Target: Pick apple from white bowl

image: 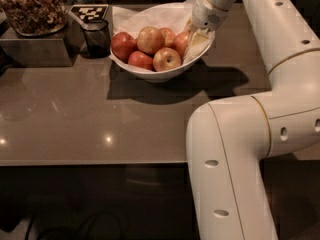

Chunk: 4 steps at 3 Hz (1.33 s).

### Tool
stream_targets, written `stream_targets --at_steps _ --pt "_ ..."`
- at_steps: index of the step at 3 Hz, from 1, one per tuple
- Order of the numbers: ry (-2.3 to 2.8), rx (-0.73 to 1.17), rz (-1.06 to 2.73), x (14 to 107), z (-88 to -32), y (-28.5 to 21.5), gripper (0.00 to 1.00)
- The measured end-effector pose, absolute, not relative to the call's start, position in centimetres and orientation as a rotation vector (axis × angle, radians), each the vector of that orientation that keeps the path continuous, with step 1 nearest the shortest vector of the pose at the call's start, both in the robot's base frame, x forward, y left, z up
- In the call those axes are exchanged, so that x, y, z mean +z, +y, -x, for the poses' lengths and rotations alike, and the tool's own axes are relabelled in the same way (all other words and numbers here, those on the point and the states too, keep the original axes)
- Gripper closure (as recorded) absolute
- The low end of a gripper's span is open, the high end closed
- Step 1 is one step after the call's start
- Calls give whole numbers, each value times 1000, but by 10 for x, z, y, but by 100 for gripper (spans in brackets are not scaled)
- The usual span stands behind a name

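The white bowl [159, 74] lined with crinkled white paper stands at the back of the table and holds several apples. The orange-red apple [180, 42] lies at the bowl's right side, behind a yellower apple [167, 59] with a stem dimple. Two darker red apples [123, 45] lie at the left. My gripper [196, 38] reaches down into the right side of the bowl, right against the orange-red apple, which its lower part partly hides.
A small dark mesh cup [97, 35] stands just left of the bowl. A clear jar of nuts [31, 14] sits on a box at the back left. My white arm [235, 149] fills the right side, over the brown table [90, 119].
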State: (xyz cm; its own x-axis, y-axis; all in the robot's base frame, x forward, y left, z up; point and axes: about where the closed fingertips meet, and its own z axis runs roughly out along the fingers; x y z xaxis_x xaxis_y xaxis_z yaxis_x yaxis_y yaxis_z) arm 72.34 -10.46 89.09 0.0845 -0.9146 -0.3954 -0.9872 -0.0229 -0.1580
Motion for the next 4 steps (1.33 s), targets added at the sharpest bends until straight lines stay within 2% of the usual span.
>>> stream_targets --at_steps 1,4 --pt "1882 254 1963 901 -720 -109 99" --pt "1703 367 1828 1002 -664 -110 100"
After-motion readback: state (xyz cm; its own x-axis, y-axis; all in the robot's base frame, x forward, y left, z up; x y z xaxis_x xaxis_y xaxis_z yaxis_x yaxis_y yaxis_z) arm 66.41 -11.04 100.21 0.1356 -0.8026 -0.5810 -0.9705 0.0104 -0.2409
